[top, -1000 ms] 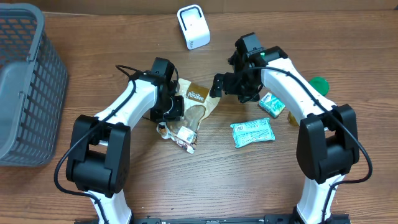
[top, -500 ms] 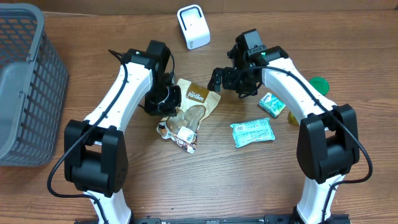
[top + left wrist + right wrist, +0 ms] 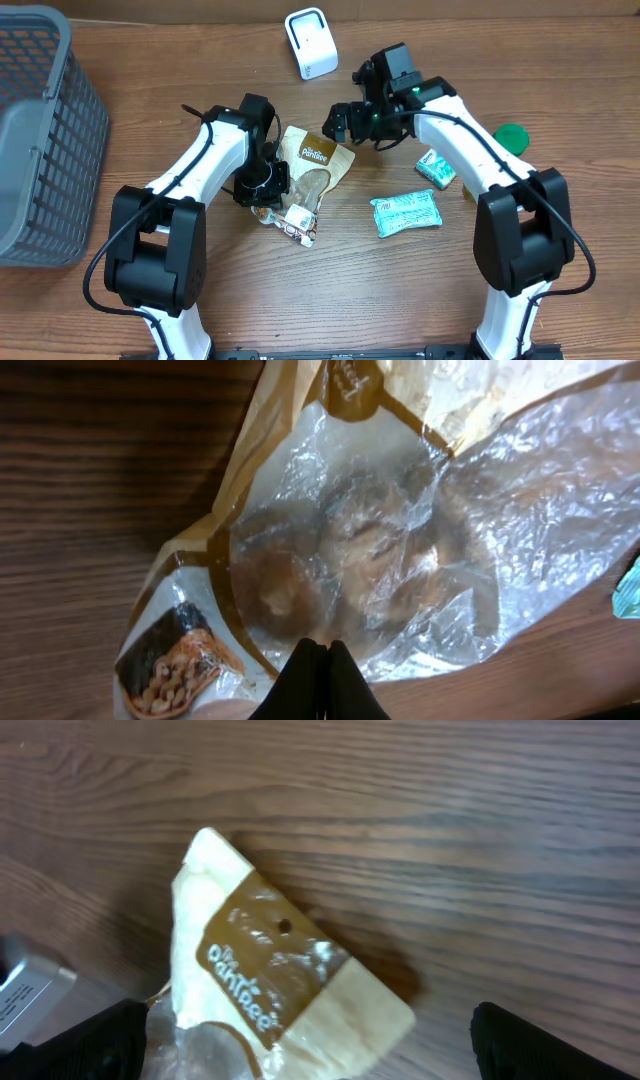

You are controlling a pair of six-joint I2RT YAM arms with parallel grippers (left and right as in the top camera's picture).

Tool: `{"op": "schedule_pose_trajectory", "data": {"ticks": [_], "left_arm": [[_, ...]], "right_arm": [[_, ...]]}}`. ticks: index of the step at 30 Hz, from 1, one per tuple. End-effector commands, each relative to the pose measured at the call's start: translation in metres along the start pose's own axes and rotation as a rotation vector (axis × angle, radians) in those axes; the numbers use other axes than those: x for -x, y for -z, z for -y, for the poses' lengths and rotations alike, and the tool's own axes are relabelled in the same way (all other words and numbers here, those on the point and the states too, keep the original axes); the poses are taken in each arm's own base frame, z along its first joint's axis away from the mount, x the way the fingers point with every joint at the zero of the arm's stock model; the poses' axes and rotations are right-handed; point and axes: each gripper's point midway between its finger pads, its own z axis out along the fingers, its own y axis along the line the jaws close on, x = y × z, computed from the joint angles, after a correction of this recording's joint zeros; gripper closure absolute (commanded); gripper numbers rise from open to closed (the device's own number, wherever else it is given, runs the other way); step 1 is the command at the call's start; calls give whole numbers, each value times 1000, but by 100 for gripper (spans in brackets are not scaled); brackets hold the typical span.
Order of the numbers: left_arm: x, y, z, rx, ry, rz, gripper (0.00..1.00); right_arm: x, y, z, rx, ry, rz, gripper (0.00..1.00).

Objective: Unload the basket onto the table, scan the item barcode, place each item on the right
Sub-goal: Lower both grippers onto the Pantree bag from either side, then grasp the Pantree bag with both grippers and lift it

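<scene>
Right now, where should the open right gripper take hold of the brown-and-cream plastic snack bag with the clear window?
Probably its flat cream top seal, from above with the right gripper: the snack bag lies flat, that edge is thin and empty, while the window bulges.

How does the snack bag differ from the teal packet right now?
The bag is tan with a clear window; the packet is teal and opaque. The bag looks bigger and crumpled; the packet is flatter. The left tool, shut, is at the bag; no tool is by the packet. Both lie on the table.
</scene>
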Motion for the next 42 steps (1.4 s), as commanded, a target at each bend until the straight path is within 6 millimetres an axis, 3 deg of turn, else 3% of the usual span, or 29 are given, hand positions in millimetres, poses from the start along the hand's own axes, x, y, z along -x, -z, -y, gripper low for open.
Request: {"op": "schedule_pose_trajectory", "data": {"ticks": [1,9,13,17,20,26,28,30,34,39,42], "left_arm": [[-1,-1,-3,19,-14,6,95],[5,0,-22,130,-13,39,95],[8,2,-29,172,-11,54,94],[8,2,-29,171,-10,56,96],[13,13,-16,121,-19,62,96],[6,53,35,-90,-131,17,94],[-8,55,42,-113,-165,-33,89],[-20,49,39,-97,-166,-81,87],[-40,25,31,-76,-156,-157,93],[-60,-3,18,-59,-146,-220,94],[-64,-15,8,-29,-144,-228,95]], "right_arm": [[-17,-25,-8,17,45,-49,0],[-33,-64,-25,38,95,-90,0],[-39,-64,-27,41,90,-111,1],[-62,-61,-21,14,-5,-205,7],[-86,-55,-18,-7,-56,-303,9],[-100,-50,-15,-29,-89,-362,0],[-93,-48,-15,-25,-88,-343,0],[-73,-39,-17,-14,-88,-298,0],[-18,-25,-23,27,-47,-139,0],[9,-30,-32,64,7,-29,0],[12,-38,-41,78,31,-9,0]]}}
